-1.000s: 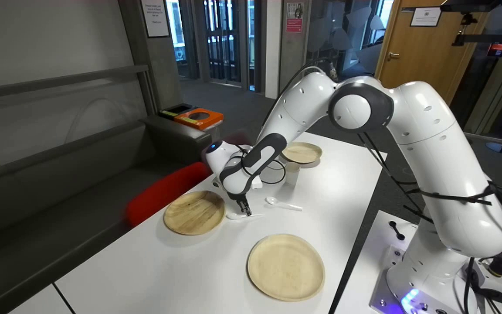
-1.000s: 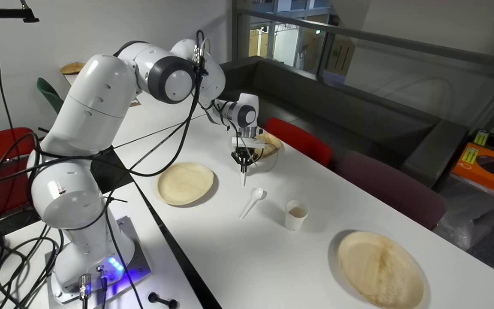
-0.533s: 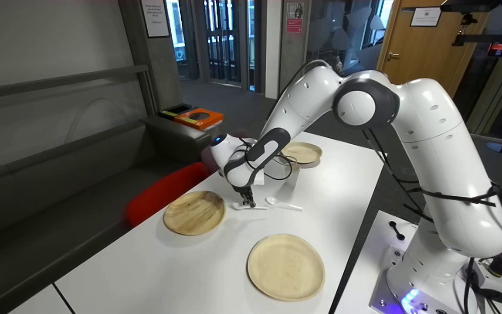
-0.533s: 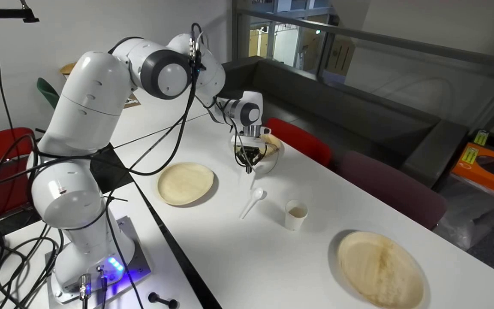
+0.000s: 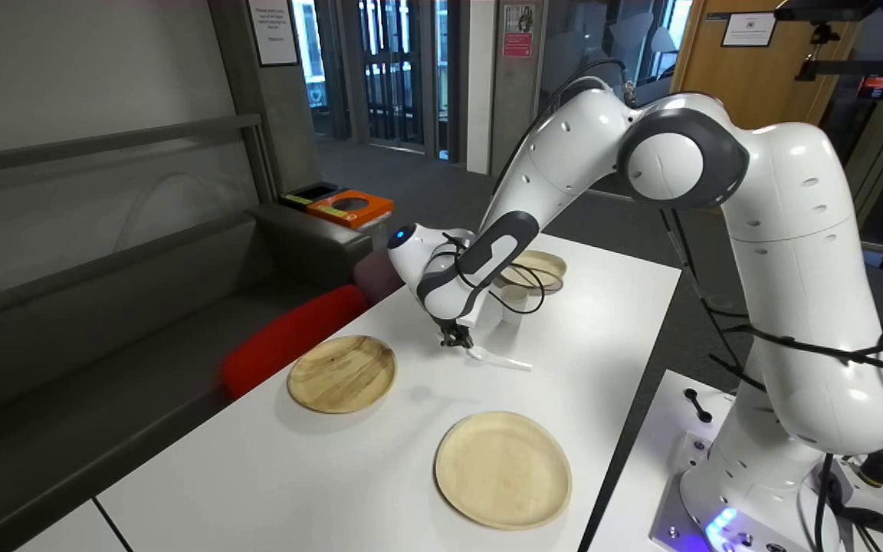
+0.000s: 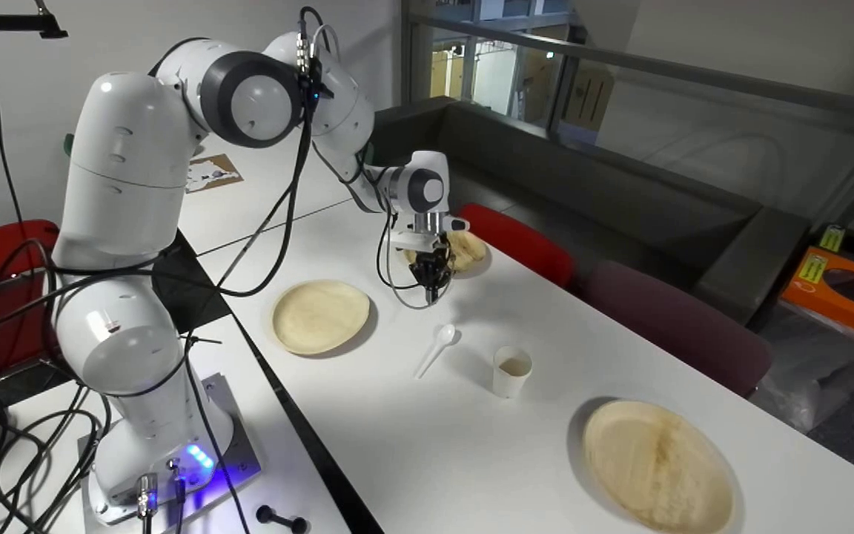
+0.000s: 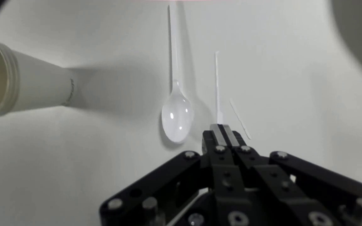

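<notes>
The gripper [image 7: 221, 128] is pressed together, pinching 1 thin white utensil [image 7: 217, 91] that projects from the grip. A spoon [image 7: 177, 116] lies near (bowl end closest to the gripper), a paper cup [image 7: 39, 82] stands beyond it, and 3 plates [image 5: 503, 470] rest about the table [image 5: 257, 475].

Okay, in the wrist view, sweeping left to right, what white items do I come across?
Paper cup, spoon, slim white utensil held at the tips of the closed gripper, short white strip that I can't identify. The gripper itself overlaps too much to place in the order.
</notes>
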Action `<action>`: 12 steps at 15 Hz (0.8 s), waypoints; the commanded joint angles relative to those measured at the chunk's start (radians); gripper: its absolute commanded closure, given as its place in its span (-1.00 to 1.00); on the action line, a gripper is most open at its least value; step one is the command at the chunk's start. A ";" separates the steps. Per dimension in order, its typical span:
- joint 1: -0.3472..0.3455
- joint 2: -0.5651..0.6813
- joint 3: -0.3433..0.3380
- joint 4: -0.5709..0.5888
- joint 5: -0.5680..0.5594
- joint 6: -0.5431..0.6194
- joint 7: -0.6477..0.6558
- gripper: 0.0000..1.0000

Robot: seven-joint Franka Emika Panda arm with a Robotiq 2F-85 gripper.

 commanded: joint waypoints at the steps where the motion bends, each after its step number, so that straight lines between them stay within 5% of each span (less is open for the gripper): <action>1: 0.053 -0.113 -0.062 -0.135 -0.113 0.004 0.228 0.99; 8: 0.085 -0.160 -0.077 -0.224 -0.282 -0.272 0.576 0.99; 12: 0.081 -0.139 -0.036 -0.210 -0.344 -0.492 0.628 0.99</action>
